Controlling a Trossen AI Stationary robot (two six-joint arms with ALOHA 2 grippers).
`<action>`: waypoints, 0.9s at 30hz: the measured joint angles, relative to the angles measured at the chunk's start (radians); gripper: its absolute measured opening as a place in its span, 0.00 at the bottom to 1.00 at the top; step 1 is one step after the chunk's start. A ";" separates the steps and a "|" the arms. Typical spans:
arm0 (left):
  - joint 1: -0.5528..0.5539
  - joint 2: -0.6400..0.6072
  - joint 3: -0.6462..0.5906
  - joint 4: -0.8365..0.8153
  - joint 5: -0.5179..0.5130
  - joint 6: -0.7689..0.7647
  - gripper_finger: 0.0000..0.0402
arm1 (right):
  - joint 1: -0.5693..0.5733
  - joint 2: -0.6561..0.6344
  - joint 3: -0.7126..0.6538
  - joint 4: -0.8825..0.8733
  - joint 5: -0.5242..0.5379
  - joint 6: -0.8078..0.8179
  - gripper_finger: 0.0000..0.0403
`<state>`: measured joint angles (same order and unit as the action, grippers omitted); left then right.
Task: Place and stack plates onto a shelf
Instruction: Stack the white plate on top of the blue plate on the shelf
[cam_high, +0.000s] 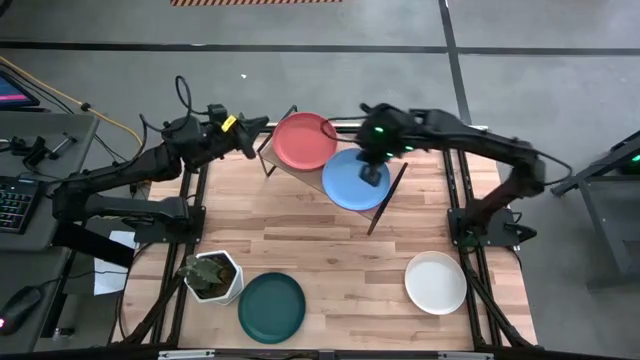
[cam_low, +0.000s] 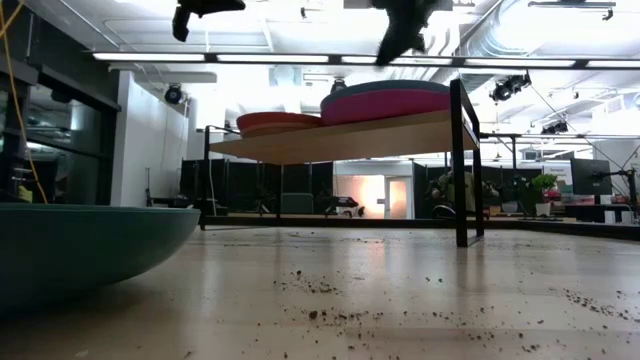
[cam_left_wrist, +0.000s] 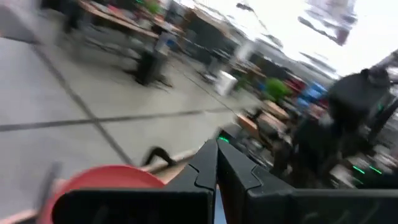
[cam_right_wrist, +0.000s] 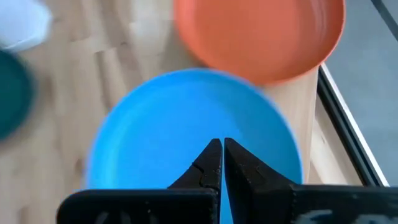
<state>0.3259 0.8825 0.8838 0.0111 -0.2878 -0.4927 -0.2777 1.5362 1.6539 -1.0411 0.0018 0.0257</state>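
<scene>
Blue plate (cam_high: 352, 184) sits on the shelf (cam_high: 395, 180) w/ the right claw (cam_high: 372, 172) just above it, fingers pressed together. Red plate (cam_high: 305, 141) is beside it. Left claw (cam_high: 262, 125) reaches by the shelf's far end, also pressed together.

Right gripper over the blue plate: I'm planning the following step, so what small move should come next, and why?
Probably lift the right gripper clear and swing it toward the round white matte plate on the tabletop. Its jaws are shut and empty above the round blue matte plate, which already sits on the light wood shelf; the white plate and the round dark green plate are not yet shelved.
</scene>
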 joint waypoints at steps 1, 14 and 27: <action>-0.002 -0.001 -0.003 0.003 0.037 0.000 0.00 | 0.013 -0.033 -0.001 -0.027 0.001 0.001 0.00; -0.097 -0.002 -0.036 0.002 0.031 0.000 0.00 | 0.331 -0.657 -0.536 0.184 -0.029 0.514 0.00; -0.098 -0.002 -0.036 0.002 0.019 0.014 0.00 | 0.643 -0.572 -0.631 -0.232 -0.030 0.550 0.02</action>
<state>0.2279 0.8803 0.8474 0.0128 -0.2687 -0.4789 0.3649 0.9637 1.0230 -1.2734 -0.0280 0.5753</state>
